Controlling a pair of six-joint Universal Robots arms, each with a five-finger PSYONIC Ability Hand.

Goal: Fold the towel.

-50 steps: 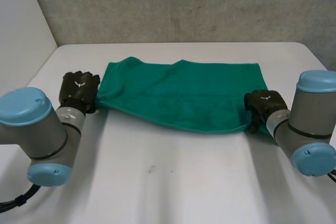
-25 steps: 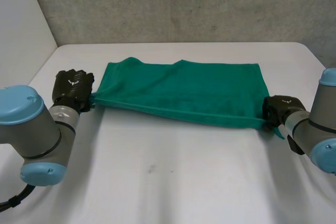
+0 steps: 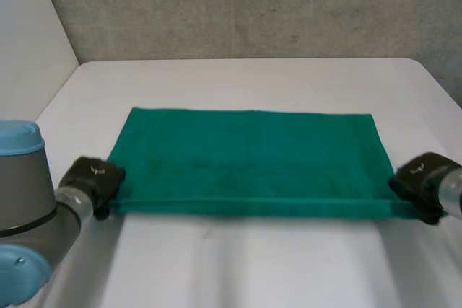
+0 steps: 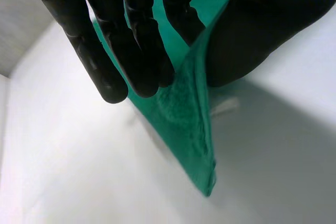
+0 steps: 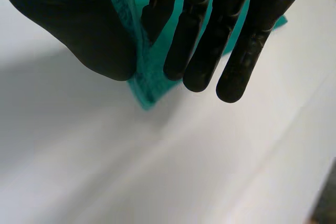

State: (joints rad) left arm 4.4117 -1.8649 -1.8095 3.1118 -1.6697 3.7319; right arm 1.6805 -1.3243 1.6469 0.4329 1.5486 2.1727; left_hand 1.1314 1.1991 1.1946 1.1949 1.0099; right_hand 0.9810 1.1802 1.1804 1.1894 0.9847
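Left robot hand and right robot hand each pinch a near corner of the towel; uneven pulling could skew the fold.

You have a green terry towel spread as one wide rectangle across the middle of the frame. Its long edges run left to right. The lower edge is pulled straight and taut, lifted slightly at both lower corners.

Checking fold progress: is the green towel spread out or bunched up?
Spread out. The towel forms a flat rectangle on the table, near edge straight between the left hand and right hand, each pinching a near corner.
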